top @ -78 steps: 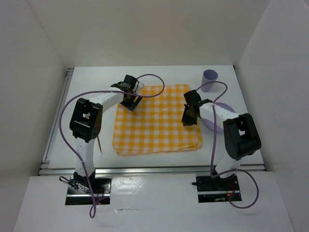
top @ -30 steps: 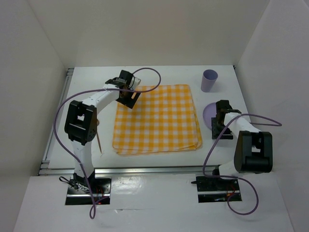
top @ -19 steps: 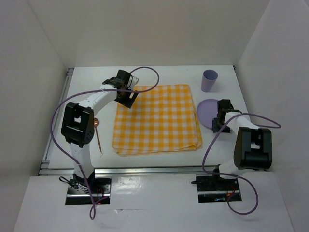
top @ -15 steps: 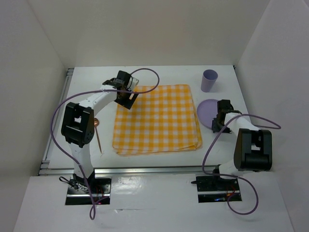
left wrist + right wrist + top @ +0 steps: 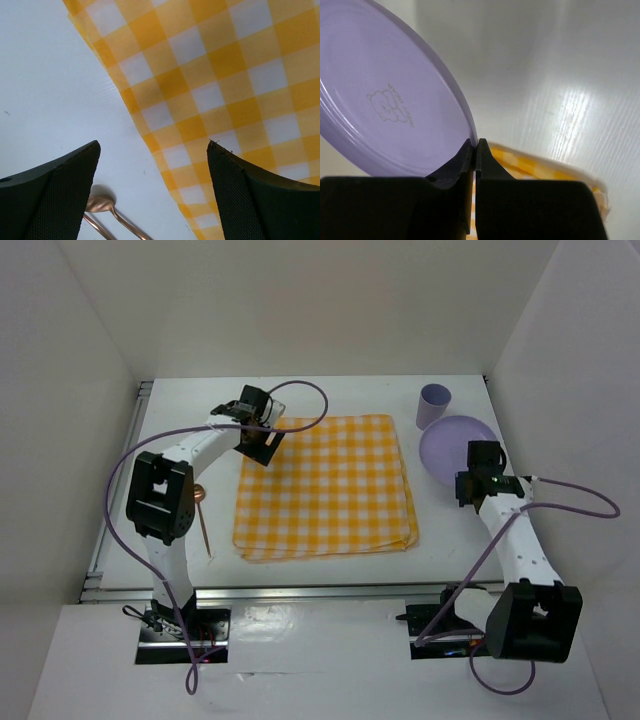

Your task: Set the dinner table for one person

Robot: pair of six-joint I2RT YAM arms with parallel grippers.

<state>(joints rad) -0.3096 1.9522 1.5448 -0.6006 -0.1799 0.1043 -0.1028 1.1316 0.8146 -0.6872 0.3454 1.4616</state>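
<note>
- right gripper (image 5: 474, 146) clenched on plate (image 5: 385, 100) rim; only its wrist view shows the grip
- left gripper (image 5: 153, 147) released over cloth (image 5: 210, 75) edge, spoon (image 5: 101, 204) beside on table (image 5: 40, 75)
- top view adds cup (image 5: 434, 405) near plate

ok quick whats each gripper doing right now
Left gripper: open, holding nothing, over the edge of the yellow checked cloth.
Right gripper: shut on the rim of the purple plate.

We see plain white walls (image 5: 320, 300) closing the back and both sides, softly lit, and a white ledge (image 5: 320, 660) in front.
</note>
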